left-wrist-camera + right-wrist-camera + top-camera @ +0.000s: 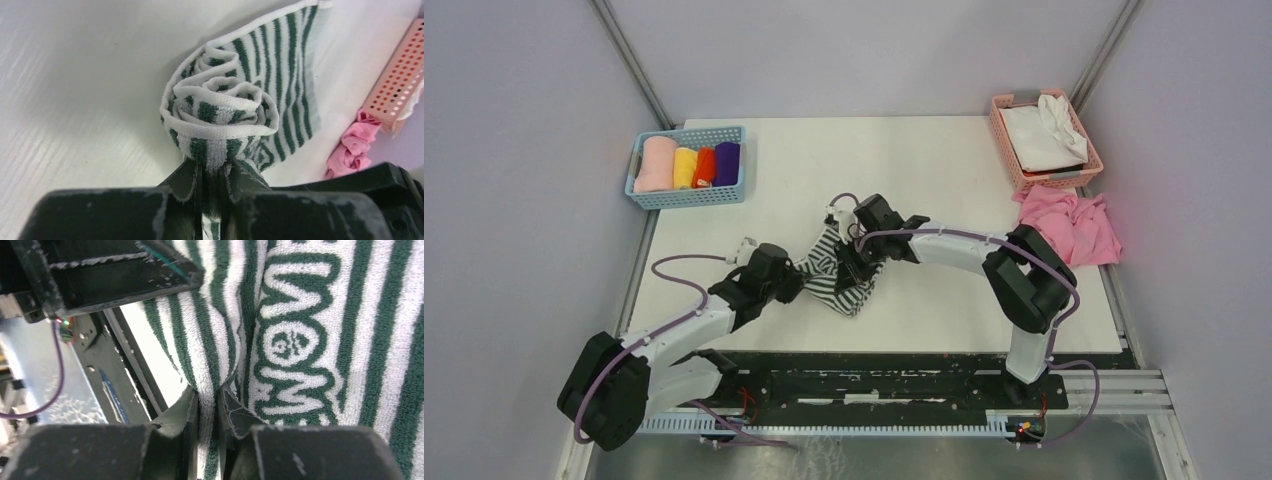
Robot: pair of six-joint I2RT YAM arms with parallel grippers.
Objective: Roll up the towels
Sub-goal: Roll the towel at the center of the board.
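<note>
The green-and-white striped towel (839,270) hangs bunched between my two grippers near the table's middle front. My left gripper (796,280) is shut on its left end; in the left wrist view that end is coiled into a loose spiral roll (220,107) just past my gripper (212,167). My right gripper (849,258) is shut on a fold of the towel from the right; the right wrist view shows the fold pinched in my gripper (207,400) beside green lettering (290,347). A purple rolled cloth (727,163) lies in the blue basket.
A blue basket (686,196) at the back left holds pink, yellow, orange and purple rolls. A pink basket (1014,150) at the back right holds white cloth (1044,135). A crumpled pink cloth (1074,225) lies at the right table edge.
</note>
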